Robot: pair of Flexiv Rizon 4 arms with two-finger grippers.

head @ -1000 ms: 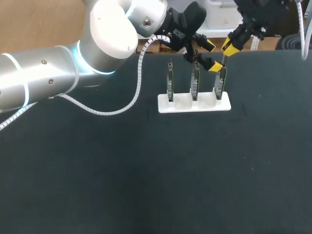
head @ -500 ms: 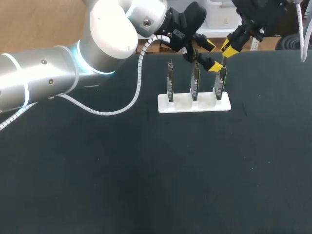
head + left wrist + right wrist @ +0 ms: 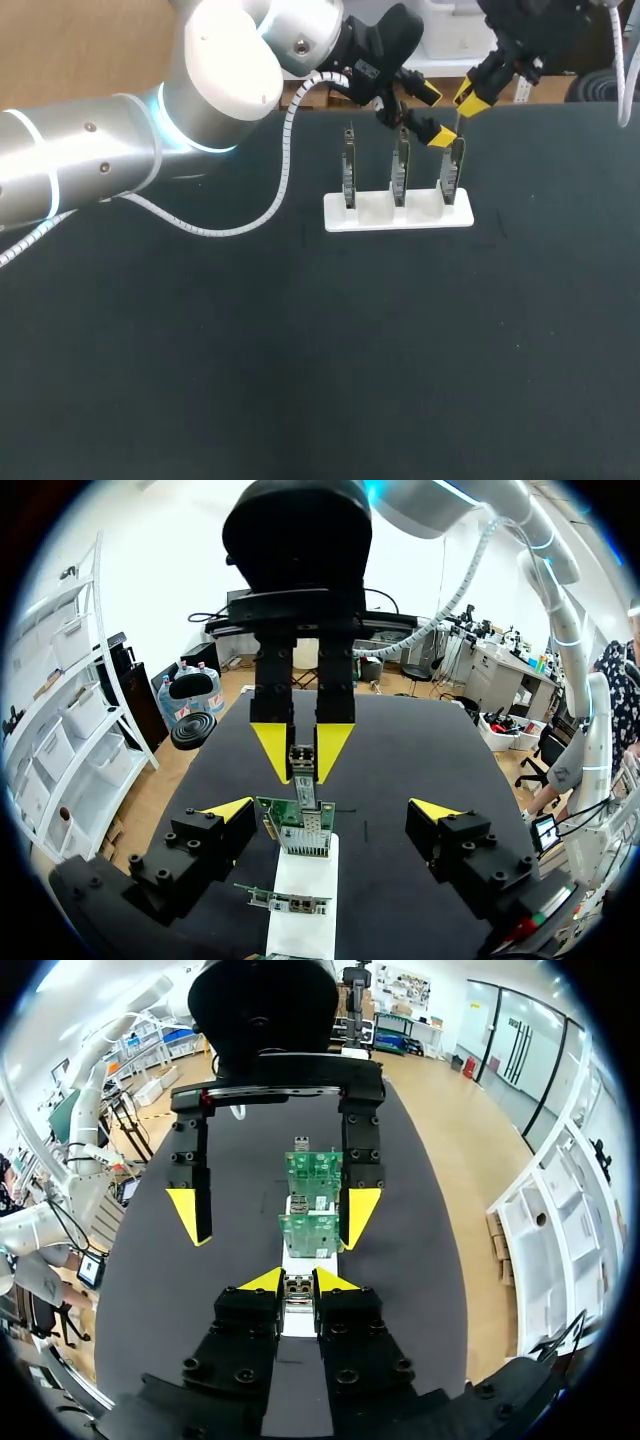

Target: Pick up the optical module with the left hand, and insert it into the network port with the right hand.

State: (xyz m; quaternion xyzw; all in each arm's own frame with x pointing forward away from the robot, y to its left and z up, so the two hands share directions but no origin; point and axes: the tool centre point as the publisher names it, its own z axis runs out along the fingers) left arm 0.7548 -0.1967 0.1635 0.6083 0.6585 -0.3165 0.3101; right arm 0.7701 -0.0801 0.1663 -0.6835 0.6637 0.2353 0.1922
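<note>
The right end effector (image 3: pixel 299 1278) grips the optical module (image 3: pixel 302 762) between nearly closed fingers, just above a circuit board (image 3: pixel 285 815) in the white holder (image 3: pixel 398 213). The left end effector (image 3: pixel 331 810) stands wide open nearby, holding nothing.

Two arms meet at close range. The left arm (image 3: pixel 100 150) comes in from the left side, silver and thick, its elbow bent high and its black wrist (image 3: pixel 375 50) turned toward the middle. The left pincer (image 3: pixel 430 113) stands wide open, its yellow fingertips (image 3: pixel 228 810) well apart and gripping nothing. The right arm (image 3: pixel 530 30) comes in from the far right corner. The right pincer (image 3: pixel 470 98) points downward, facing the left one, with both tips pressed onto a small module (image 3: pixel 301 763) between them.
</note>
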